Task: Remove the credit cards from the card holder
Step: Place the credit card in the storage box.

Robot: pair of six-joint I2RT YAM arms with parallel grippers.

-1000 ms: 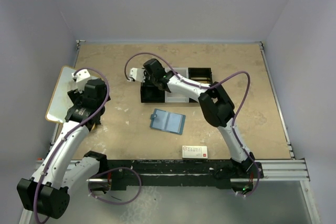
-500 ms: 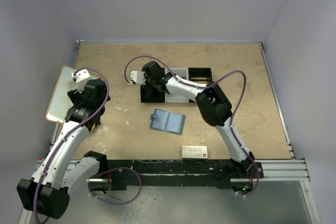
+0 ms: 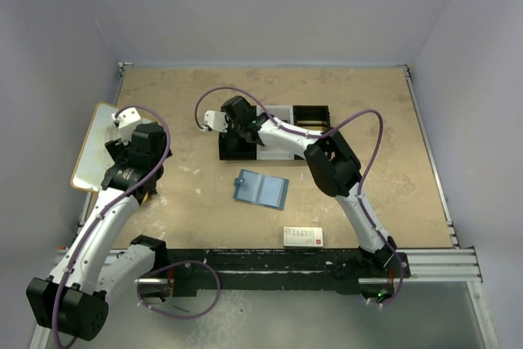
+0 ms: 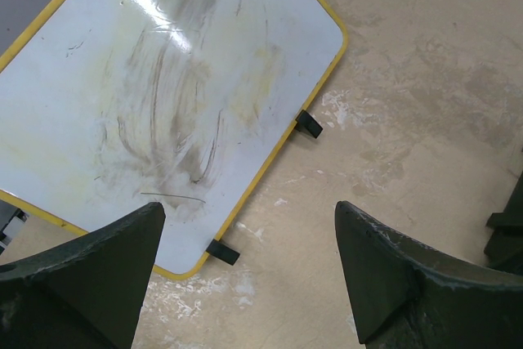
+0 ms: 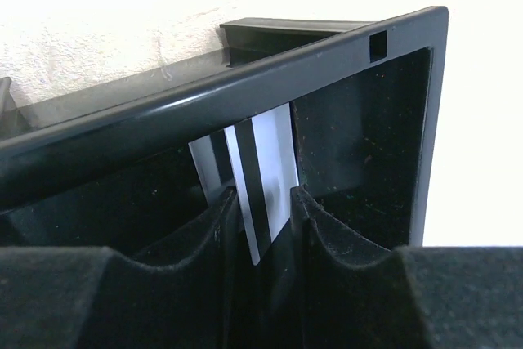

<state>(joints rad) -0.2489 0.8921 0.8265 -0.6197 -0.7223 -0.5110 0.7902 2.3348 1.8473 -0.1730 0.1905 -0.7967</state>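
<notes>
The right gripper (image 5: 263, 195) has its two dark fingers parted a little way, released rather than clenched. In the gap stands a thin pale grey-white credit card (image 5: 276, 143) with a dark stripe running down it, upright and slightly turned so its face shows. Whether either pad touches the card's edges cannot be told from the wrist view. Card and fingertips sit inside the left-hand black compartment of a black-and-white plastic compartment tray (image 3: 315, 112), whose dark rim crosses the wrist view just beyond the fingers. From above, this arm reaches across the table to the far middle, its wrist tipped down over that end of the tray.

The small blue bifold card holder (image 3: 261, 190) lies opened flat on the beige stone-patterned table (image 3: 368, 177), nearer the arm bases than the tray and apart from both grippers; what its pockets hold is too small to tell. A thicker white box with red print (image 3: 303, 236) lies near the front edge.

The left gripper (image 4: 248, 210) is spread wide with nothing between its fingers, hanging over the table beside the corner of a yellow-rimmed, smudged whiteboard (image 4: 163, 79) at the left edge
</notes>
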